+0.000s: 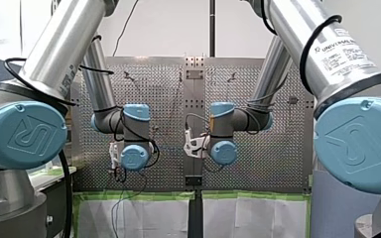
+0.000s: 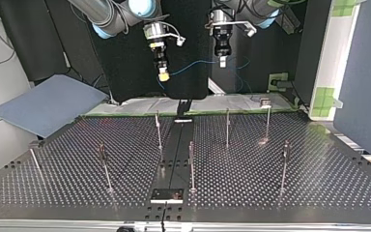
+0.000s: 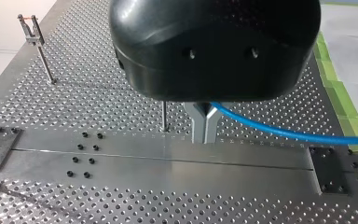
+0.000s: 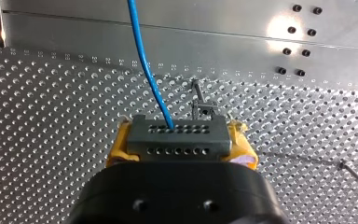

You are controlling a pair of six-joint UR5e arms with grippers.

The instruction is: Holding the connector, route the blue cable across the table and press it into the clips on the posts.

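Note:
In the right wrist view my right gripper is shut with its yellow pads on a grey connector. The blue cable leaves the connector's face and runs ahead over the table. In the left wrist view my left gripper has its metal fingers shut on the blue cable, which trails off to one side. In the top view both grippers hang high behind the table, my right gripper at the left and my left gripper at the right, with the blue cable sagging between them.
Several thin posts with clips stand on the perforated table, among them a post, a post and a post. A smooth metal strip runs down the middle. A grey board lies off the table at the top view's left.

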